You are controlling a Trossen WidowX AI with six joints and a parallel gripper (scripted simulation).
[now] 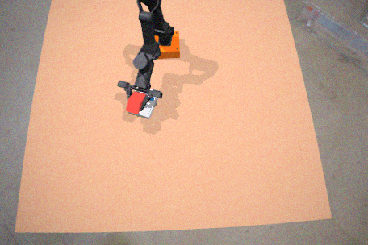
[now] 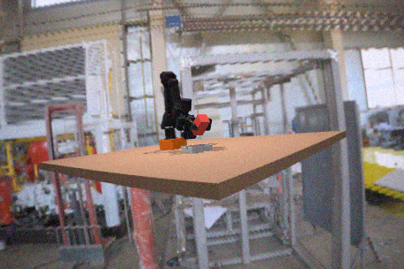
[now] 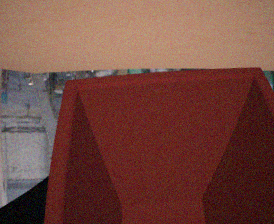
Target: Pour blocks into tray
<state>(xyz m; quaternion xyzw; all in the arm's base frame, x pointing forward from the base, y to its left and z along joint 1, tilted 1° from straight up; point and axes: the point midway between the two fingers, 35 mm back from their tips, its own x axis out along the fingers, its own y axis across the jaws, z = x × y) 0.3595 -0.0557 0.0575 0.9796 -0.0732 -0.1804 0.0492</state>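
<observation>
From above, the red cup [image 1: 135, 102] [image 2: 201, 124] [image 3: 163, 135] hides part of the tray [image 1: 148, 111] [image 2: 197, 149], and the blue patch between them is too small to identify. The wrist view's bottom edge cuts off the cup, its lower interior out of sight. From the side, the tray's contents are too small to tell. Beyond the counter's [image 1: 181, 163] [image 2: 213, 165] [image 3: 138, 35] edges, the background is blurred.
</observation>
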